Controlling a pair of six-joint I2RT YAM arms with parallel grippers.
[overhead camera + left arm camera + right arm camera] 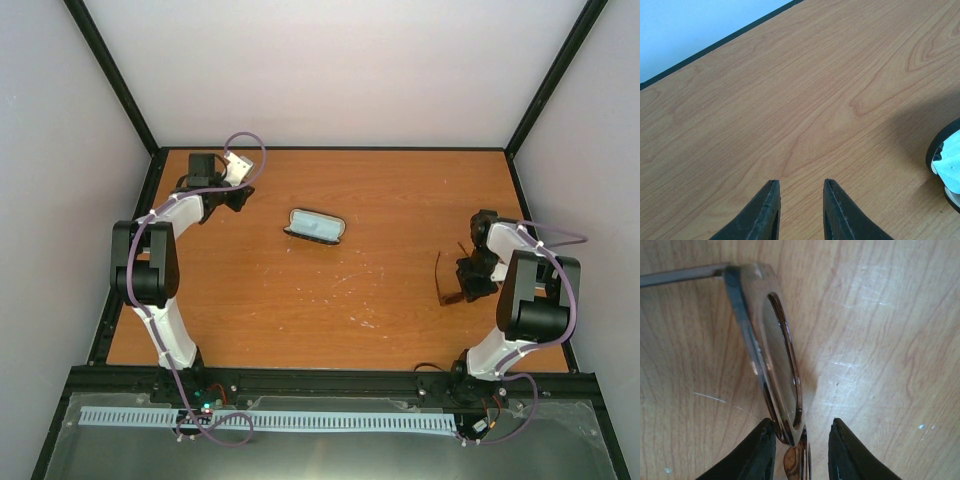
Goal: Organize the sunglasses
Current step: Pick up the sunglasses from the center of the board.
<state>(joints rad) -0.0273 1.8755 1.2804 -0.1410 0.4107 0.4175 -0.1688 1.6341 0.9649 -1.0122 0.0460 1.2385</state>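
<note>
The sunglasses [447,280] stand on edge on the table at the right, brown lenses in a thick, clear brownish frame. In the right wrist view one lens [782,365] runs up from between my fingers and an arm goes off to the upper left. My right gripper [801,422] straddles the frame at the bridge. Its left finger touches the frame, and a gap shows beside the right finger. In the top view the right gripper [468,283] is just right of the glasses. My left gripper [800,182] is open over bare wood at the back left [240,195].
A black oblong case [315,226] lies open mid-table with a pale blue cloth [952,162] inside; its rim [940,150] shows at the right edge of the left wrist view. Black frame rails border the wooden table [330,310], with walls close behind.
</note>
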